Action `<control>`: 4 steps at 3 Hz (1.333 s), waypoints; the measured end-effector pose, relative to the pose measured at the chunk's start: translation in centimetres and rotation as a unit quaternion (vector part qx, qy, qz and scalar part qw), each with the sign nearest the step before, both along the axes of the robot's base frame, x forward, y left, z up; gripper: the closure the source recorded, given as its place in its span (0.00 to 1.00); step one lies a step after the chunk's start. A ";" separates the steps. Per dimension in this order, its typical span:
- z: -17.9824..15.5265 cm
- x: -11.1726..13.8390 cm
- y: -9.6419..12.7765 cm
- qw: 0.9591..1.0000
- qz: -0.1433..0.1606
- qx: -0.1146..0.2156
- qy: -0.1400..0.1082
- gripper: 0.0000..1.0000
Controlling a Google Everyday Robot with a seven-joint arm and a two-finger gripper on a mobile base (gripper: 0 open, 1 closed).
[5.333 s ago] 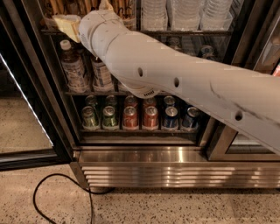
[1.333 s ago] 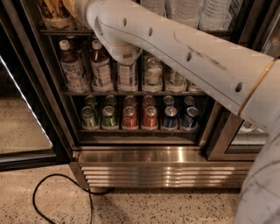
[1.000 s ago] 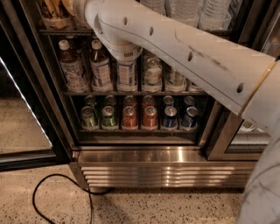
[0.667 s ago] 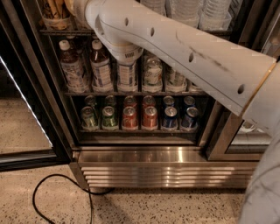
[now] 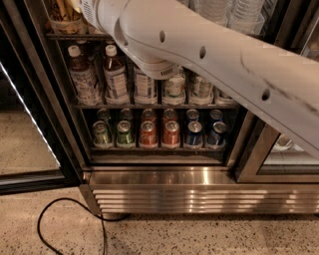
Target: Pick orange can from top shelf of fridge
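Observation:
My white arm [image 5: 209, 50] reaches from the right edge up to the upper left of the open fridge [image 5: 50, 104]. Its wrist [image 5: 99, 10] leaves the picture at the top, level with the top shelf [image 5: 75, 36]. The gripper is out of view above that edge. I cannot tell whether it touches the orange can [image 5: 62, 17].
White-capped brown bottles [image 5: 82, 74] stand on the middle rack. Green [image 5: 102, 133], red [image 5: 148, 133] and blue cans [image 5: 193, 133] line the lower rack. The steel louvred base [image 5: 199, 191] sits below. A black cable [image 5: 70, 219] loops on the floor, and the open glass door [image 5: 25, 124] is at the left.
Over five seconds the arm has risen a little at the top shelf. In the last second it has visibly moved.

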State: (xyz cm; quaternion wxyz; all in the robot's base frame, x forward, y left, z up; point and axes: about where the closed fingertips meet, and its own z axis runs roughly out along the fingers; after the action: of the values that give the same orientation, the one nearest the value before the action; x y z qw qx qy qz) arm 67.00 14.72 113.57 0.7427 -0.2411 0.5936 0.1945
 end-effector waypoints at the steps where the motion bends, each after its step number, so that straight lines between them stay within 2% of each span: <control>1: 1.2 -4.8 0.4 1.000 0.022 0.013 -0.004 1.00; 2: 1.3 -7.3 -0.3 0.998 0.055 0.025 0.003 1.00; 3: -3.5 -6.6 -3.4 0.998 0.068 0.010 0.008 1.00; 4: -12.1 -7.9 -5.8 0.996 0.081 -0.012 0.019 1.00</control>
State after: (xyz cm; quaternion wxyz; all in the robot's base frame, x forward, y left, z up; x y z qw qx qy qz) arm 59.08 8.90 101.43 0.7104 -0.2938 0.5882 0.2511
